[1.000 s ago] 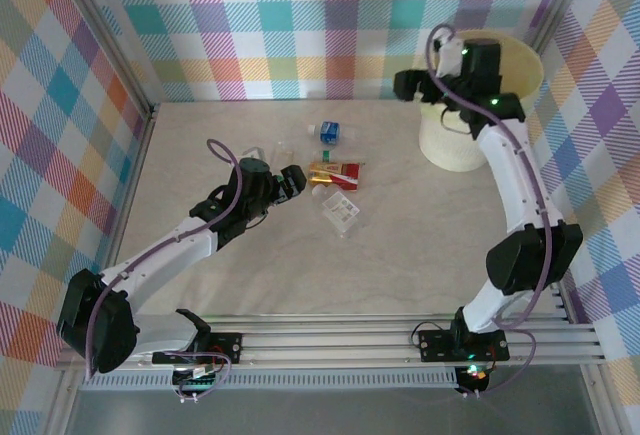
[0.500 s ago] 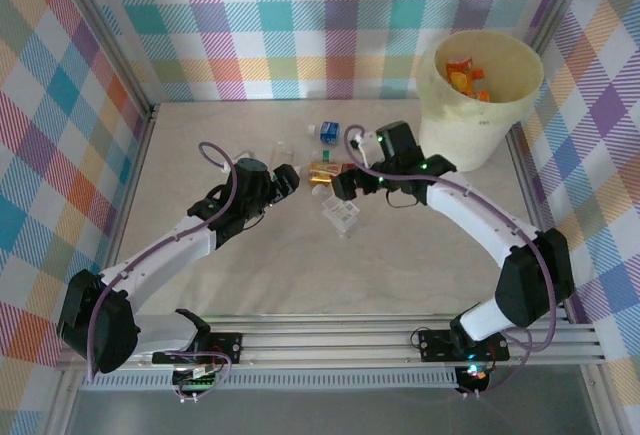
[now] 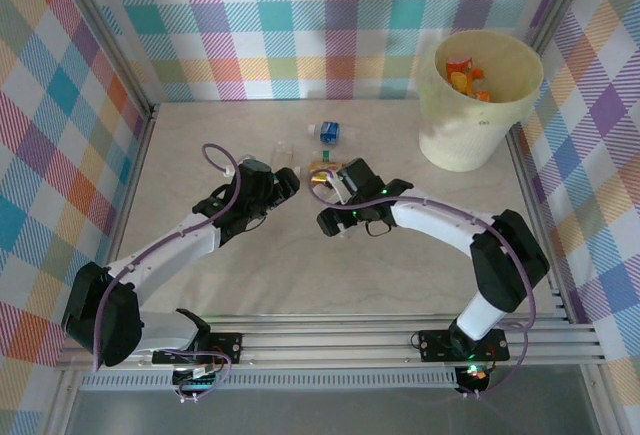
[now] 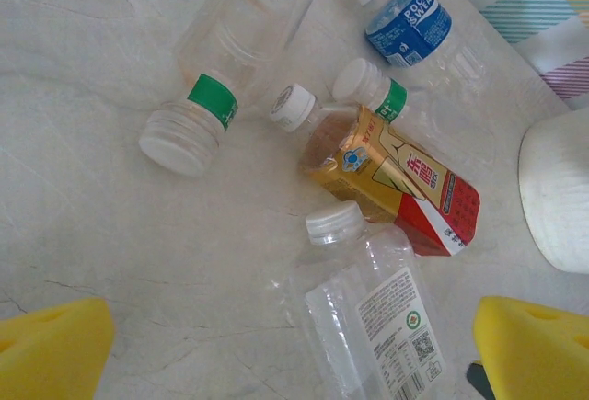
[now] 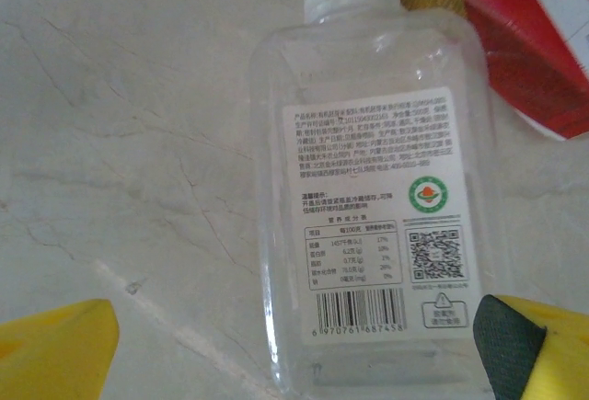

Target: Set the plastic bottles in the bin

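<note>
Top view: I am working partway through the job. Some bottles (image 3: 327, 132) are lying mid-table, others are in the bin (image 3: 465, 145) at far right. My right gripper (image 3: 330, 221) and left gripper (image 3: 290, 179) are hovering over the cluster.

Left wrist: my pads (image 4: 51, 349) are gaping wide, holding nothing, with the clear bottle (image 4: 368, 317) lying below.

Right wrist: my open, empty pads (image 5: 55, 345) are straddling that bottle. Next, I judge, I need to descend and close across its body.

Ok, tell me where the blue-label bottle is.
In the top view the blue-label bottle lies near the centre, left of the bin. In the left wrist view it sits top right, beyond the red-and-gold bottle.
</note>
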Controlling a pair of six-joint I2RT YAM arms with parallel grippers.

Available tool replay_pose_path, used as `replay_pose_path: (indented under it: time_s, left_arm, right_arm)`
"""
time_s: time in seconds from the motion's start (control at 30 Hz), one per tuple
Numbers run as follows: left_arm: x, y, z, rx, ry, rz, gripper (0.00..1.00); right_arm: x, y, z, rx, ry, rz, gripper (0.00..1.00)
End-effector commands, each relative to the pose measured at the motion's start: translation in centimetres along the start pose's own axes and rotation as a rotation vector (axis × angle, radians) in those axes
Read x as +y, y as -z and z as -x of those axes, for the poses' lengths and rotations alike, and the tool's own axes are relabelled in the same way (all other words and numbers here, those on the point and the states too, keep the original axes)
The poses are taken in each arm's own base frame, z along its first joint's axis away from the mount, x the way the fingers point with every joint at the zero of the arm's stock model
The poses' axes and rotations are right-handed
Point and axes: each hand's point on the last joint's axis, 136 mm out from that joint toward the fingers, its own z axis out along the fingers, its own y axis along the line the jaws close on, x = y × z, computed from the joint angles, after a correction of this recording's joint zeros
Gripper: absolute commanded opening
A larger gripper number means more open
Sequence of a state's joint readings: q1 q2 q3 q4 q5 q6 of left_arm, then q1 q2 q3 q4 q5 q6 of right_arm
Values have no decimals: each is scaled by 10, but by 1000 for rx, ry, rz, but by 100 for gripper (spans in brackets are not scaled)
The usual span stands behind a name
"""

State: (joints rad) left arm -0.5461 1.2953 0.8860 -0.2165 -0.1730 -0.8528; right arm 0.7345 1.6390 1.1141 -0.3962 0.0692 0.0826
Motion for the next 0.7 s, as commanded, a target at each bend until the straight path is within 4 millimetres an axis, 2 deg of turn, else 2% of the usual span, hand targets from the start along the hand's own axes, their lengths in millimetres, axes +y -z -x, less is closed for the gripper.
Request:
replay_pose_path:
  time_s: [0.0,0.13,0.2,0.3,0.5,0.67]
  left_arm:
    - [1,2,6,-1,21,8,100]
    - [3,1,5,1,19,15,100]
    - [4,0,4,5,20,16,100]
    - [4,-2,2,13,19,17,100]
    - [5,-4,1,17,19,22,100]
    - [6,-5,1,20,20,25,100]
  right_arm:
    - [1,-13,-6,20,-14,-12,100]
    - [9,-20,-15,56,9,14,100]
    - [3,-23,-18,65,8,-21,100]
    - [-5,-22,-14,52,-4,-70,100]
    - [-5,-4,6,-27,5,-81,100]
    - [-15,-8,1,-14,50,-138,100]
